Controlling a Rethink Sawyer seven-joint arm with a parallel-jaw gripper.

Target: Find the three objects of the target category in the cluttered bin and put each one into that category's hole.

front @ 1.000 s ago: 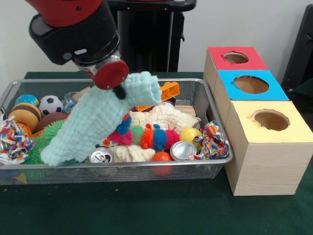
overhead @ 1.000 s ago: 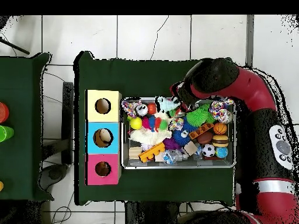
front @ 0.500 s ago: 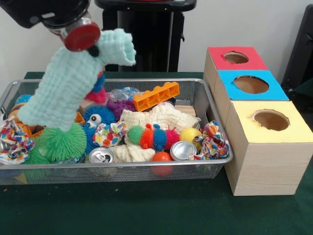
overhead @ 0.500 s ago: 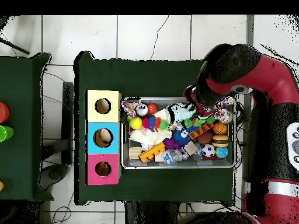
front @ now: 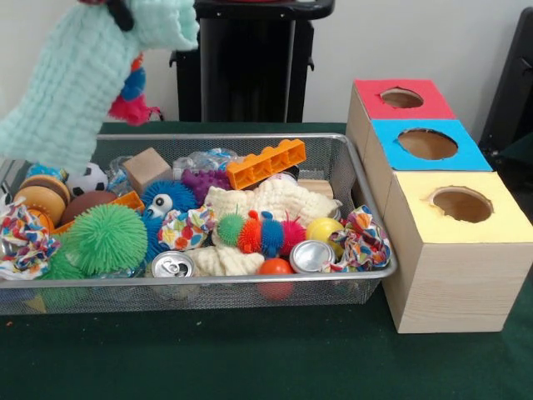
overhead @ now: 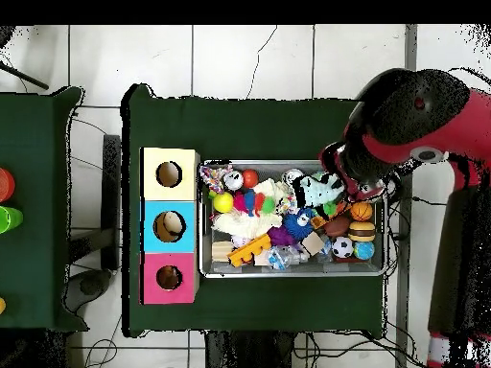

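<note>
The hand [overhead: 338, 182] is gripping a mint cloth [front: 79, 75], hanging it clear above the bin [front: 366, 218] for carrying to a hole

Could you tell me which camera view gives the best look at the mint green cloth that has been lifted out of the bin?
The front view: the mint green cloth hangs large at the upper left, above the bin. The overhead view shows only a small pale patch beside the arm.

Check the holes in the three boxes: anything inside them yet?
From above, the blue box shows something pale in its hole. The yellow box and red box holes look dark, with nothing discernible. The front view shows only shadowed inner walls; the box floors stay hidden.
</note>
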